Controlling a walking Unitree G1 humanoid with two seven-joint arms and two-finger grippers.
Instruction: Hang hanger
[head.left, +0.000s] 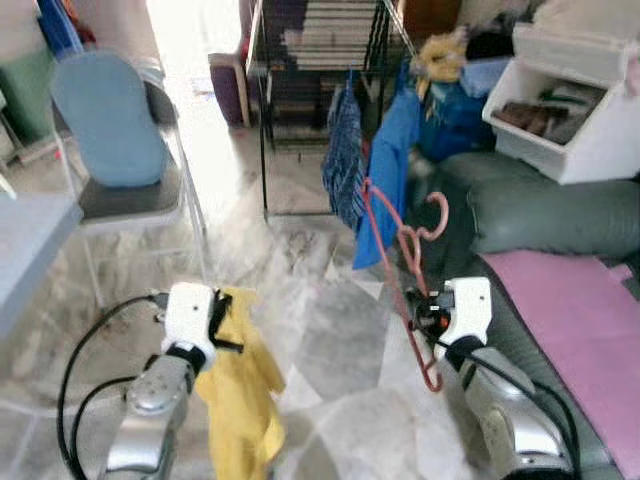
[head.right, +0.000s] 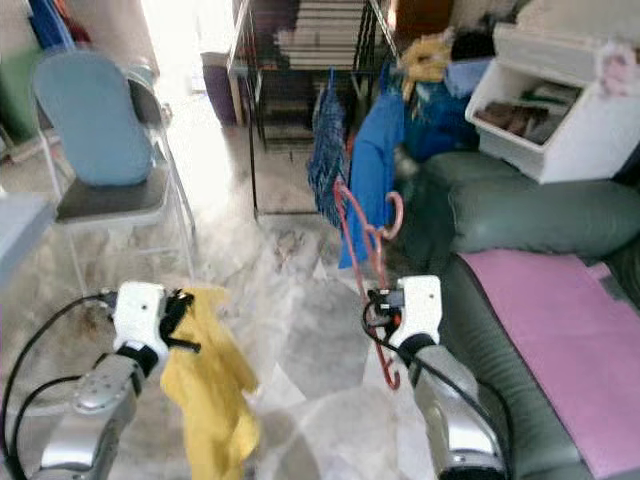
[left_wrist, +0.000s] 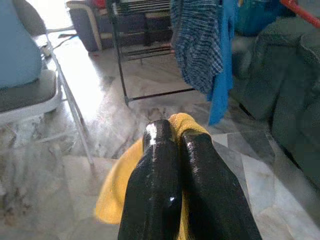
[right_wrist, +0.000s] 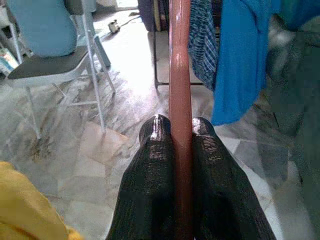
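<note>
A red plastic hanger (head.left: 404, 262) stands nearly upright, its hook at the top right, and my right gripper (head.left: 419, 308) is shut on its long bar (right_wrist: 179, 75). A yellow cloth (head.left: 240, 395) hangs limp from my left gripper (head.left: 222, 320), which is shut on its top edge (left_wrist: 186, 124). Ahead stands a black drying rack (head.left: 300, 60) with a blue checked garment (head.left: 343, 160) and a plain blue garment (head.left: 392, 165) hanging from its right side. The hanger sits just in front of these clothes, apart from the rack.
A folding chair with a blue back (head.left: 115, 130) stands at the left. A dark green sofa (head.left: 555, 215) with a pink mat (head.left: 580, 310) lies at the right, and a white storage bin (head.left: 575, 100) is above it. Marble floor (head.left: 330, 340) lies open between my arms.
</note>
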